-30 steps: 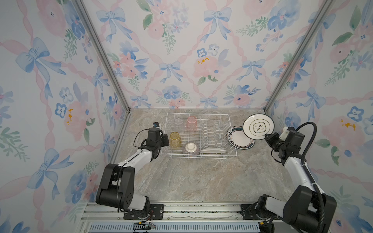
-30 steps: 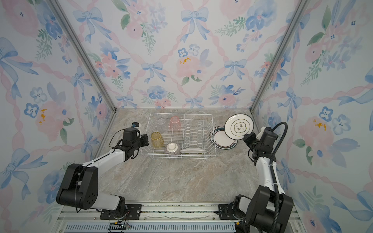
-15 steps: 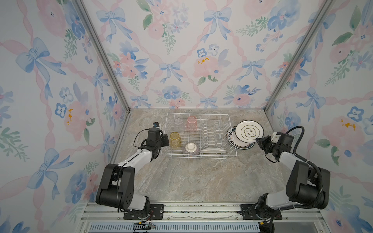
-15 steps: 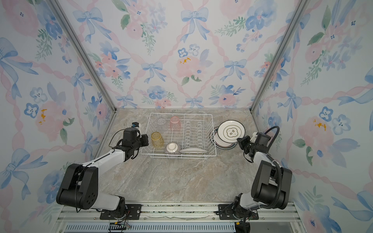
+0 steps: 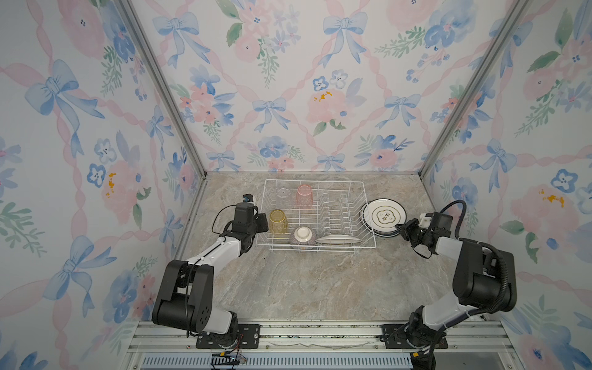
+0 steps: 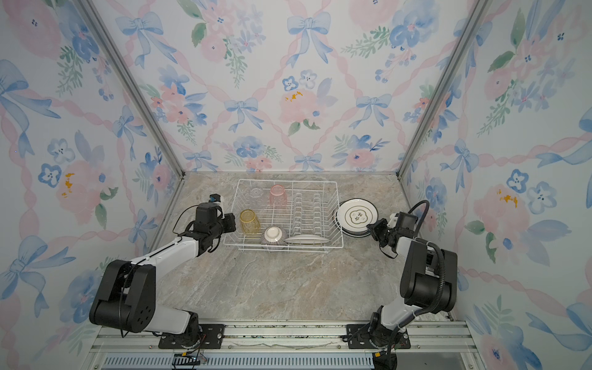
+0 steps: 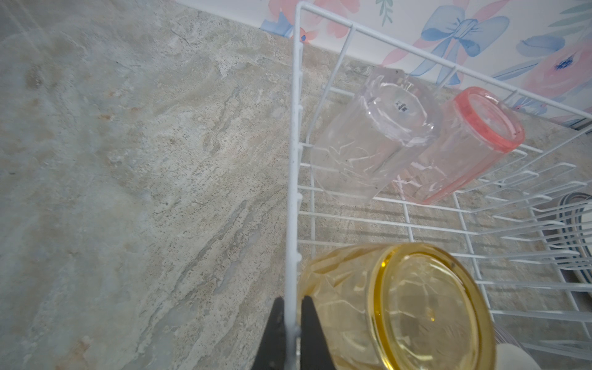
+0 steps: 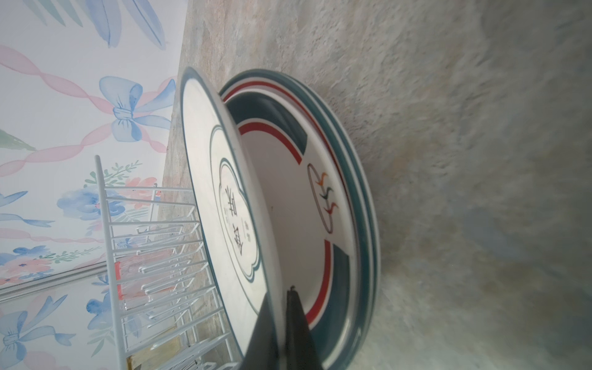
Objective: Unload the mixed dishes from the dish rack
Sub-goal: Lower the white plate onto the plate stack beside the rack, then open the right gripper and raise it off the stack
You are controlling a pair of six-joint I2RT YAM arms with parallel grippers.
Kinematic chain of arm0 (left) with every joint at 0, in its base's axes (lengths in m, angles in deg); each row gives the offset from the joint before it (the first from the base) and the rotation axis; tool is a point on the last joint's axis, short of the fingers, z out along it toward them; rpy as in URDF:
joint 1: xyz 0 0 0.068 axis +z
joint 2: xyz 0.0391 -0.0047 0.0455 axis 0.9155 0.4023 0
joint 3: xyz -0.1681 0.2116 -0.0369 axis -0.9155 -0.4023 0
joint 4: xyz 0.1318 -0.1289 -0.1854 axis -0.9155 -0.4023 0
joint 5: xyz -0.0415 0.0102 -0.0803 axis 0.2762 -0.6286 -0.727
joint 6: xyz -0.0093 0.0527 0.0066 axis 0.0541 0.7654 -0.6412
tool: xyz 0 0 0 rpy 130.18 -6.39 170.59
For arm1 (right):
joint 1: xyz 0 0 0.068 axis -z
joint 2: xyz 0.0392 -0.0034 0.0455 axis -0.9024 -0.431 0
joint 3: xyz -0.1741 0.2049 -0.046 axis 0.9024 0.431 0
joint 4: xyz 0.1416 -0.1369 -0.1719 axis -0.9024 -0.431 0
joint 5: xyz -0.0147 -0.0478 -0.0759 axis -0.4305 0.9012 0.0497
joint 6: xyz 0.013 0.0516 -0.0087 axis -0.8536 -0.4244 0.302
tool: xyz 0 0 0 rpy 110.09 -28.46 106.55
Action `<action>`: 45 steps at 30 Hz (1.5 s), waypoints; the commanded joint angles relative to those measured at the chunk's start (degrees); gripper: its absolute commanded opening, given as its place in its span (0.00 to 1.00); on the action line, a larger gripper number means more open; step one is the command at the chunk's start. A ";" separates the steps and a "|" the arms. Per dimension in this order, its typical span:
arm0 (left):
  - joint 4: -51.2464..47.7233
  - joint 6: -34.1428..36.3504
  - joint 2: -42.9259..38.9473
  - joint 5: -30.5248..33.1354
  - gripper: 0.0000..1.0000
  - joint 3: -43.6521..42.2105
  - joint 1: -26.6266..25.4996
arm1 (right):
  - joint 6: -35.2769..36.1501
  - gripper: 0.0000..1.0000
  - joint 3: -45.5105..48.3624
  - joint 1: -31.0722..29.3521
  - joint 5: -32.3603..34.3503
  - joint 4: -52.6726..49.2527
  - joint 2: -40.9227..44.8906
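Observation:
The white wire dish rack (image 5: 333, 211) stands at the back middle of the table. My left gripper (image 7: 293, 307) is shut on the rack's left rim wire, beside the upside-down yellow tumbler (image 7: 400, 307). The rack also holds a clear tumbler (image 5: 283, 193), a pink tumbler (image 5: 303, 194), a small striped bowl (image 5: 302, 237) and one plate (image 5: 334, 239) at its front. My right gripper (image 8: 280, 301) is shut on the rim of a white plate (image 8: 224, 192) with printed characters. That plate is tilted low over a stack of plates (image 8: 320, 198) on the table right of the rack.
Floral walls close in the marble table (image 5: 304, 282) on three sides. The plate stack (image 6: 355, 232) lies close to the rack's right wall, and the right wall of the cell is just beyond my right arm (image 5: 480, 275).
My right gripper has brought the plate down from a raised, tilted hold to just over the stack. The left arm has not moved.

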 commanded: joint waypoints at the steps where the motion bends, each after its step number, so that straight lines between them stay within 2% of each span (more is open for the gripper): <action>1: -5.13 0.91 2.34 -0.61 0.00 -0.56 -0.54 | 0.94 0.00 -1.68 -0.76 -1.05 0.97 -0.91; 6: -5.11 0.88 2.43 -0.60 0.00 -0.65 -0.52 | 1.51 0.01 -2.09 -0.77 -1.05 0.26 -1.18; 8: -5.14 0.88 2.34 -0.59 0.00 -0.78 -0.58 | 1.99 0.08 -2.34 -0.79 -1.09 -0.67 -1.14; 14: -5.13 0.72 2.34 -0.54 0.00 -0.91 -0.57 | 4.15 0.19 -2.69 -0.77 -0.54 -4.41 -0.38; 23: -4.99 0.63 2.08 -0.38 0.00 -1.47 -0.58 | 6.57 0.30 -3.12 -0.80 -0.14 -8.59 0.74; 29: -5.02 0.71 1.90 -0.28 0.00 -1.62 -0.54 | 8.74 0.34 -3.90 -0.85 -0.20 -14.14 2.90; 33: -4.73 0.55 1.98 -0.23 0.00 -1.78 -0.58 | 12.83 0.37 -5.44 -1.29 1.03 -19.56 4.95; 45: -4.33 0.55 1.55 -0.33 0.00 -2.26 -0.59 | 17.41 0.39 -5.37 -1.02 3.06 -26.61 8.44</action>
